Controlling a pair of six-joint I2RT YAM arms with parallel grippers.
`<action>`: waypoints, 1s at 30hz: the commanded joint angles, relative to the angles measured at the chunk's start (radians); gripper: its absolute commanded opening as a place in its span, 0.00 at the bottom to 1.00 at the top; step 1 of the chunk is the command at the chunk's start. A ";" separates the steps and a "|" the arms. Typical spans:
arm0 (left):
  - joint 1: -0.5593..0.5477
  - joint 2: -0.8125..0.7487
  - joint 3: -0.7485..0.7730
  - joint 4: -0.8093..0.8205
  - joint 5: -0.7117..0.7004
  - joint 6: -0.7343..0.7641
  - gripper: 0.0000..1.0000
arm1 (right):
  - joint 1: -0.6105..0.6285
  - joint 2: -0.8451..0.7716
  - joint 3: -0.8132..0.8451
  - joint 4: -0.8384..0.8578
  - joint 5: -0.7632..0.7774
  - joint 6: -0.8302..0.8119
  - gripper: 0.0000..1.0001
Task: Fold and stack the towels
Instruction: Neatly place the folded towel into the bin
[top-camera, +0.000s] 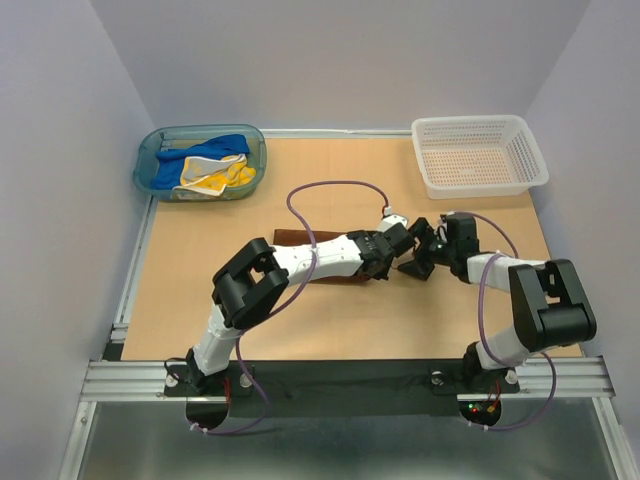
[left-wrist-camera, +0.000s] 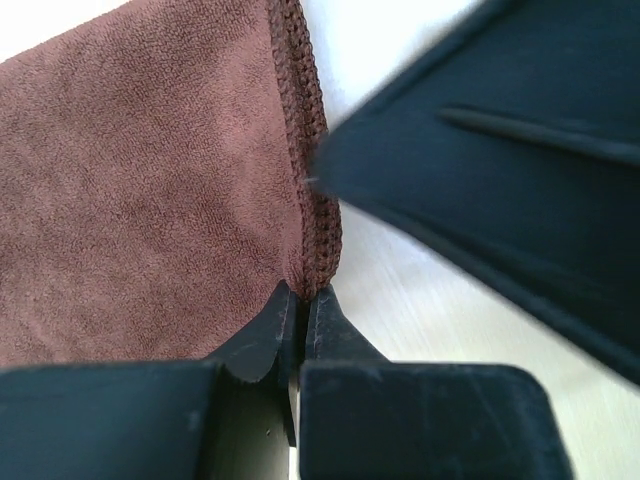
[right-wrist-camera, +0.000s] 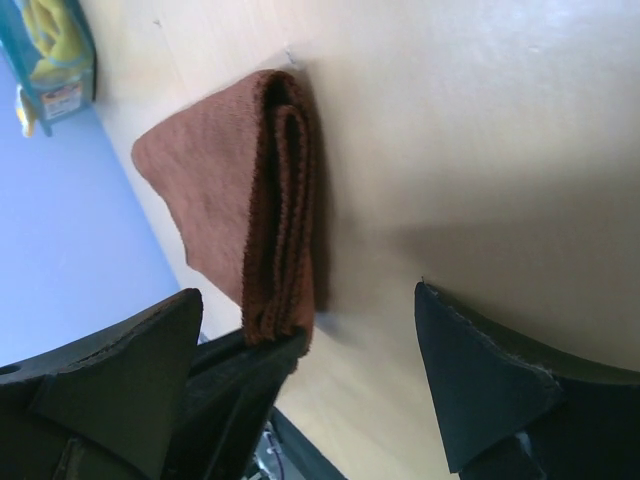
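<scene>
A rust-brown towel (top-camera: 287, 238) lies folded on the table's middle, mostly hidden under my left arm in the top view. My left gripper (left-wrist-camera: 303, 292) is shut on the stitched corner of this towel (left-wrist-camera: 150, 180). In the right wrist view the towel (right-wrist-camera: 230, 190) shows stacked layers, its edge lifted by the left gripper's fingers (right-wrist-camera: 240, 370). My right gripper (right-wrist-camera: 305, 300) stands open just beside that corner, holding nothing; one of its fingers (left-wrist-camera: 500, 170) crosses the left wrist view. A blue towel (top-camera: 215, 148) and a yellow patterned towel (top-camera: 215, 175) lie crumpled in the teal tub (top-camera: 150, 165).
The teal tub sits at the table's far left corner and a white basket (top-camera: 480, 178) at the far right corner. Both grippers (top-camera: 405, 245) meet close together near the table's centre, cables looping above them.
</scene>
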 joint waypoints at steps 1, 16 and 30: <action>0.002 -0.060 0.006 0.013 0.008 -0.011 0.00 | 0.040 0.066 -0.019 0.126 -0.007 0.084 0.92; 0.010 -0.047 0.065 -0.002 0.025 -0.026 0.00 | 0.201 0.250 0.031 0.216 0.075 0.168 0.85; 0.017 -0.037 0.082 -0.001 0.020 -0.054 0.02 | 0.204 0.237 0.018 0.183 0.116 0.134 0.61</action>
